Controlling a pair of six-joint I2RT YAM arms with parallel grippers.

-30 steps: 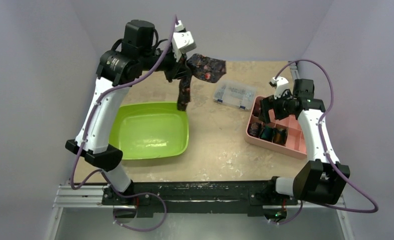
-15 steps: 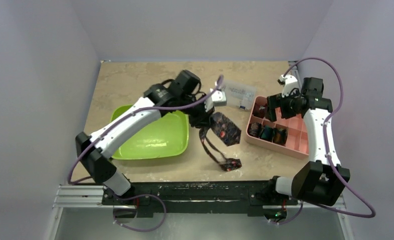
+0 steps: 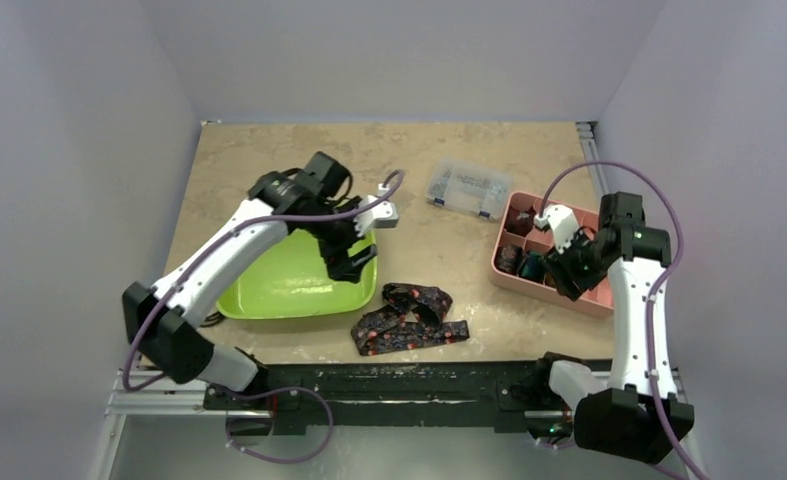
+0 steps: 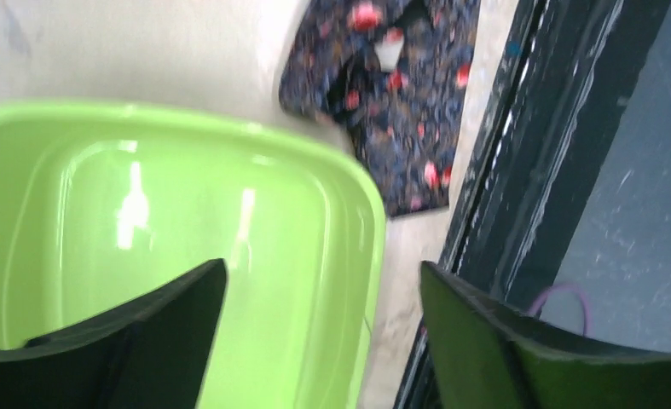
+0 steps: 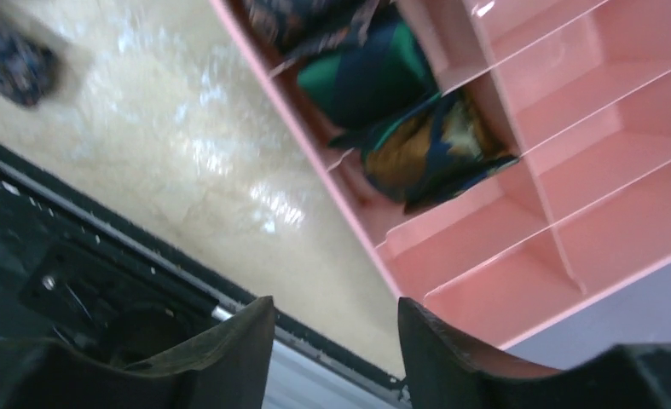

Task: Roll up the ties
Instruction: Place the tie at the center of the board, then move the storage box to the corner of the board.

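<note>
**Top view:** the floral tie (image 3: pixel 409 318) lies loosely folded and unrolled at lower centre, between tub (image 3: pixel 269 300) and tray (image 3: pixel 547 291). The left gripper (image 3: pixel 349 258) hovers over the tub's right rim, the right gripper (image 3: pixel 567 280) over the tray.

**Left wrist:** jaws wide apart, empty; tie at top.

**Right wrist:** jaws apart, empty; rolled ties (image 5: pixel 383 85) in the tray at top.

**Step:** probably laying out. The next move calls for gripping the tub and tray and pushing them back.

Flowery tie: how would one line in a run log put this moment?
tie: unrolled, heaped on table | left gripper: open, empty, over green tub | right gripper: open, empty, above pink box
</note>
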